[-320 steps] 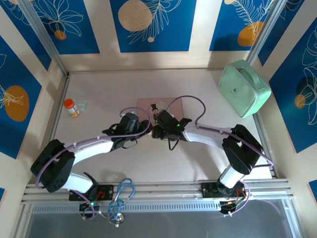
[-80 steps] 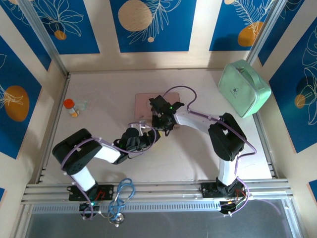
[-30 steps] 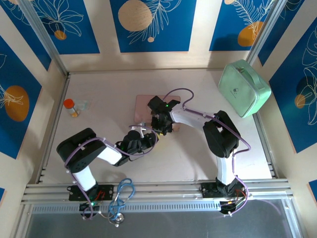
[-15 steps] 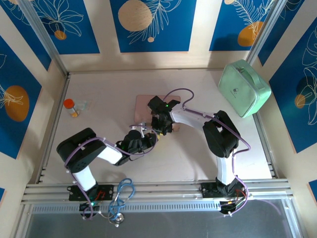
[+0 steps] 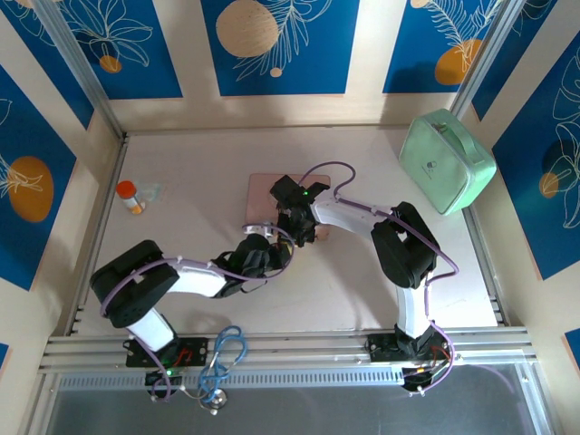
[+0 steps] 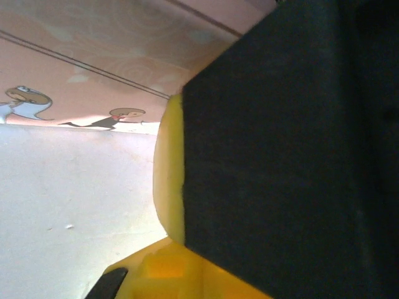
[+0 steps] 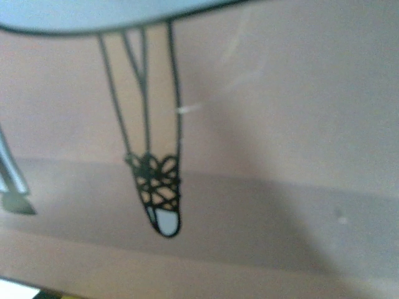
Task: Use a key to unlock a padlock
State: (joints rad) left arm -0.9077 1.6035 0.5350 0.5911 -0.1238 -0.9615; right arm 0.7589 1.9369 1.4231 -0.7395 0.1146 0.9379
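In the top view my left gripper (image 5: 269, 247) reaches in from the lower left and nearly touches my right gripper (image 5: 294, 227), which hangs over the near edge of the pink picture box (image 5: 262, 192). The padlock and the key are hidden where the two grippers meet. The left wrist view looks past a yellow finger (image 6: 167, 180) with a broad black pad (image 6: 280, 156) closed against it; the box (image 6: 93, 75) lies just beyond. The right wrist view is pressed close to the box's pink printed face (image 7: 280, 124), and how its jaws stand is hidden.
A mint-green case (image 5: 446, 161) leans at the back right corner. A small orange bottle (image 5: 130, 197) stands at the left beside a clear wrapper. A blue cable (image 5: 222, 355) lies on the front rail. Patterned walls close in three sides.
My left gripper has shut and slid a little right and forward toward the right gripper; its elbow swung out to the left. The right arm has stayed still.
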